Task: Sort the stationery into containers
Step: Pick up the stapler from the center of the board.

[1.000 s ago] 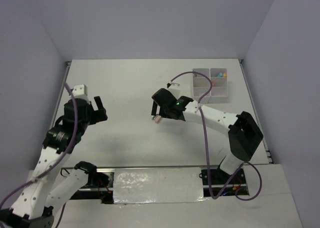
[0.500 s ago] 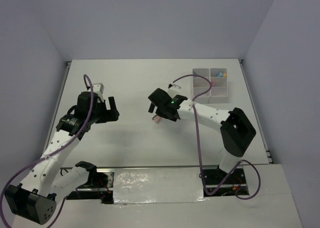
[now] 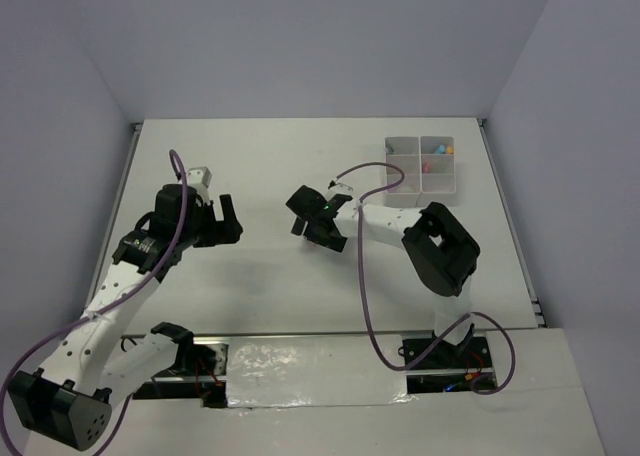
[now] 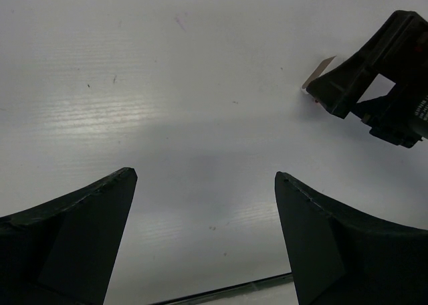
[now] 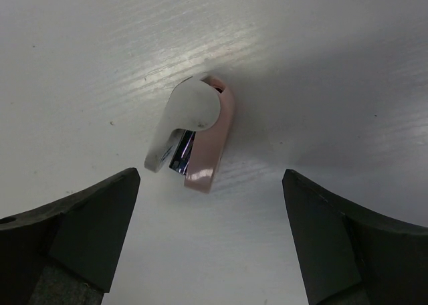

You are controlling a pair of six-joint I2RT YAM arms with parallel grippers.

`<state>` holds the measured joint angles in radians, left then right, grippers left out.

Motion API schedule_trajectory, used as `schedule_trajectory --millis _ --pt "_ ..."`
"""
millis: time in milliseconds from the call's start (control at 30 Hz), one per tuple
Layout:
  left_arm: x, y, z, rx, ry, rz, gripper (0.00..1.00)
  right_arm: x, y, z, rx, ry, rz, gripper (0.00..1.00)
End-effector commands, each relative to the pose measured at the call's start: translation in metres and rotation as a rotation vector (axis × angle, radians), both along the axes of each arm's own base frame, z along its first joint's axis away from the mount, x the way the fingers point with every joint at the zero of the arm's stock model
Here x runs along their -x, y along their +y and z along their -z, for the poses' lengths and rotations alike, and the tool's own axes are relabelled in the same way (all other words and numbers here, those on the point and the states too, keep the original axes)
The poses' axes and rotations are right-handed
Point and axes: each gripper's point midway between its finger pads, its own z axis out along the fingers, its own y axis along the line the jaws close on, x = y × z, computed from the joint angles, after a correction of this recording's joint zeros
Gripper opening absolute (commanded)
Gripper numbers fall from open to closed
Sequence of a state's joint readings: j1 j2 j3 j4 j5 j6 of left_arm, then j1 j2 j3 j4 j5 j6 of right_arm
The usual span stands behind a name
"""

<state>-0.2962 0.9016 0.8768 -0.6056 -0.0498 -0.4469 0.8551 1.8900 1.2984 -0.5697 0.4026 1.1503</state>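
Observation:
A small pink and white stapler (image 5: pixel 197 134) lies on the white table just beyond my right gripper (image 5: pixel 210 176), which is open with a finger on each side of it, apart from it. In the top view the right gripper (image 3: pixel 308 221) hangs over the table's middle and hides the stapler. A pale pink tip of the stapler (image 4: pixel 320 71) shows beside the right gripper in the left wrist view. My left gripper (image 3: pixel 228 219) is open and empty, and its wrist view (image 4: pixel 206 176) shows mostly bare table. The translucent divided box (image 3: pixel 404 179) stands at the far right with small coloured pieces (image 3: pixel 438 154) in more than one compartment.
Grey walls close in the table on three sides. A purple cable (image 3: pixel 385 176) loops from the right arm across the front of the box. The right arm's elbow (image 3: pixel 440 246) sits high to the right of the gripper.
My right gripper has come down and moved a little left and towards the arm bases, over the stapler. The left arm swung right towards the middle, then nearly stopped.

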Motion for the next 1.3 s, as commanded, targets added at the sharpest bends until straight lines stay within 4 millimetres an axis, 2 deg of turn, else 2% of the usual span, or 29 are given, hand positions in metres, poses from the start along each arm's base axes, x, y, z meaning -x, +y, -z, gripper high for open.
schedule_trajectory --millis 0,200,300,333,367,433,467,500,533,600,633,667,733,767,833,867,900,933,967,1000,1033,1067,1100,1133,1167,1233,1267 --pt "-0.003 -0.005 -0.009 0.016 -0.041 0.024 0.98 -0.011 0.017 0.002 -0.026 -0.019 0.008 0.95" --pt "-0.003 -0.007 -0.008 0.016 -0.035 0.035 0.98 -0.014 0.025 0.010 -0.031 -0.019 -0.005 0.92" --pt "-0.003 -0.007 -0.007 0.016 -0.032 0.037 0.98 -0.012 0.018 0.018 0.016 -0.003 0.002 0.82" --pt "-0.003 -0.008 -0.007 0.016 -0.033 0.039 0.98 -0.011 0.015 0.020 0.029 -0.002 0.003 0.74" --pt "-0.003 -0.009 -0.008 0.019 -0.036 0.041 0.98 -0.008 0.010 0.024 0.043 0.004 0.008 0.54" --pt "-0.002 -0.009 -0.008 0.019 -0.036 0.042 0.98 -0.005 0.005 0.026 0.051 0.003 0.007 0.43" --pt "-0.002 -0.009 -0.008 0.019 -0.036 0.042 0.98 -0.005 0.006 0.026 0.049 0.002 0.001 0.34" --pt "-0.002 -0.009 -0.008 0.019 -0.036 0.044 0.98 -0.004 0.007 0.025 0.046 0.002 -0.013 0.30" --pt "-0.002 -0.009 -0.008 0.018 -0.036 0.044 0.98 -0.002 0.006 0.026 0.050 0.004 -0.021 0.21" --pt "-0.002 -0.009 -0.008 0.017 -0.036 0.044 0.98 -0.005 0.014 0.015 0.014 -0.025 -0.068 0.05" --pt "-0.001 -0.010 -0.008 0.017 -0.036 0.046 0.98 -0.002 0.011 0.014 0.025 -0.034 -0.108 0.03" --pt "-0.002 -0.010 -0.009 0.016 -0.038 0.046 0.98 -0.006 0.015 -0.004 -0.014 -0.080 -0.121 0.03" --pt "0.000 -0.012 -0.007 0.014 -0.032 0.054 0.98 -0.006 0.002 -0.015 0.004 -0.108 -0.113 0.03" --pt "-0.001 -0.013 -0.007 0.013 -0.031 0.054 0.98 -0.010 -0.003 -0.032 -0.011 -0.141 -0.118 0.04" --pt "0.000 -0.014 -0.007 0.010 -0.030 0.060 0.98 -0.010 -0.008 -0.041 -0.049 -0.148 -0.131 0.04" --pt "0.000 -0.014 -0.006 0.011 -0.028 0.057 0.98 -0.019 -0.011 -0.063 -0.108 -0.200 -0.131 0.04" --pt "0.000 -0.014 -0.007 0.011 -0.030 0.057 0.98 -0.016 -0.018 -0.061 -0.127 -0.197 -0.137 0.04" --pt "0.000 -0.014 -0.007 0.010 -0.032 0.058 0.98 -0.024 -0.022 -0.085 -0.219 -0.240 -0.132 0.04" --pt "0.000 -0.014 -0.007 0.011 -0.033 0.056 0.98 -0.026 -0.029 -0.094 -0.264 -0.252 -0.122 0.05" --pt "0.001 -0.014 -0.008 0.010 -0.035 0.058 0.99 -0.024 -0.040 -0.089 -0.295 -0.240 -0.108 0.05" --pt "0.001 -0.014 -0.008 0.009 -0.036 0.058 0.99 -0.020 -0.041 -0.098 -0.380 -0.231 -0.098 0.05" --pt "0.002 -0.015 -0.008 0.009 -0.036 0.061 0.99 -0.027 -0.061 -0.114 -0.439 -0.289 -0.048 0.05" --pt "0.002 -0.015 -0.008 0.009 -0.036 0.063 0.99 -0.030 -0.071 -0.123 -0.478 -0.310 -0.022 0.05" --pt "0.002 -0.015 -0.008 0.008 -0.034 0.061 0.99 -0.028 -0.077 -0.144 -0.562 -0.337 -0.001 0.05" --pt "0.002 -0.016 -0.007 0.007 -0.033 0.065 0.99 -0.037 -0.101 -0.145 -0.598 -0.357 0.069 0.05" --pt "0.002 -0.015 -0.008 0.005 -0.035 0.060 0.99 -0.042 -0.123 -0.165 -0.726 -0.400 0.156 0.05" --pt "0.003 -0.016 -0.008 0.005 -0.035 0.061 0.99 -0.042 -0.128 -0.168 -0.801 -0.425 0.152 0.05"
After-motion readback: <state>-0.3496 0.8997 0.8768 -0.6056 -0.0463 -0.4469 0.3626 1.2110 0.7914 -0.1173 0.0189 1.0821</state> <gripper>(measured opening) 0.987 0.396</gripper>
